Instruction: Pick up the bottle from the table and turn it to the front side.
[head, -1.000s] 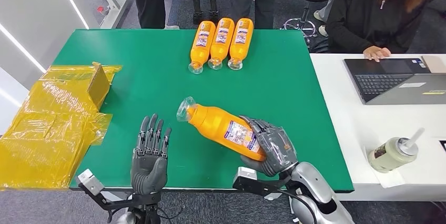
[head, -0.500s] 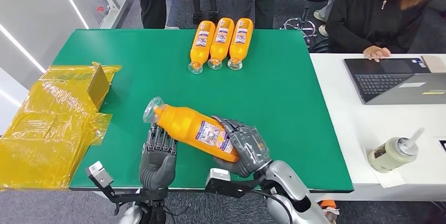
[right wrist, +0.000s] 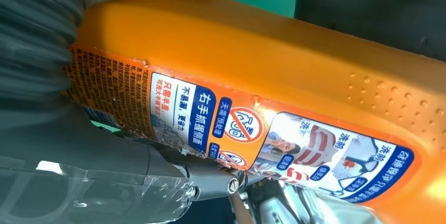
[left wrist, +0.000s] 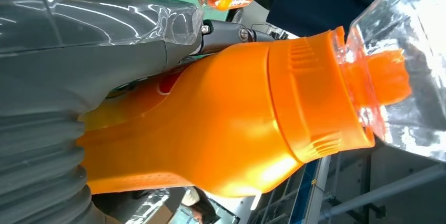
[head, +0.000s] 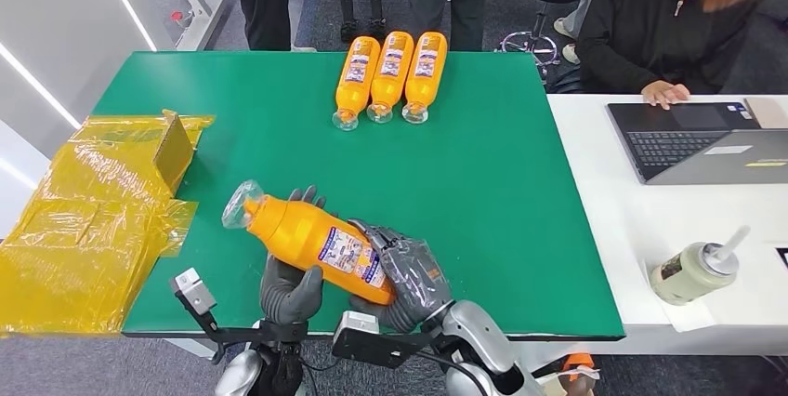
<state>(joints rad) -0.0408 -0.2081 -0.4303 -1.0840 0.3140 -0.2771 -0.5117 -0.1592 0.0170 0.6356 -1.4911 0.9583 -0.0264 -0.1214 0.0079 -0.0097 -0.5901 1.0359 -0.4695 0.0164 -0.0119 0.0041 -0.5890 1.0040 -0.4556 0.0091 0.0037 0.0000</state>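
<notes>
Head view: my right hand [head: 413, 277] grips the lower body of the orange plastic bottle w/ clear cap [head: 311, 240], fingers wrapped over the label end. Bottle is lifted off the green table [head: 520, 182], tilted, cap end pointing up-left, near the table's front edge. My left hand [head: 290, 286] is under the bottle's mid/neck part, fingers open and extended beneath it, fingertips showing past the far side, but only my right hand holds it. Left wrist view: a finger runs behind the orange shoulder, ribbed collar & clear cap [left wrist: 405, 66] just beyond. Right wrist view: printed label [right wrist: 273, 140] w/ blue & white text faces the cam, my thumb pressed on the bottle beside it. Three more orange bottles [head: 390, 75] lie side by side at the far side of the table, caps toward me. Crumpled yellow plastic sheet [head: 84, 219] hangs off the table's left edge. White desk on the right holds a dark laptop [head: 706, 140] & a pale cup w/ straw [head: 697, 270]; a person in black [head: 669, 29] sits there, hand near the laptop
</notes>
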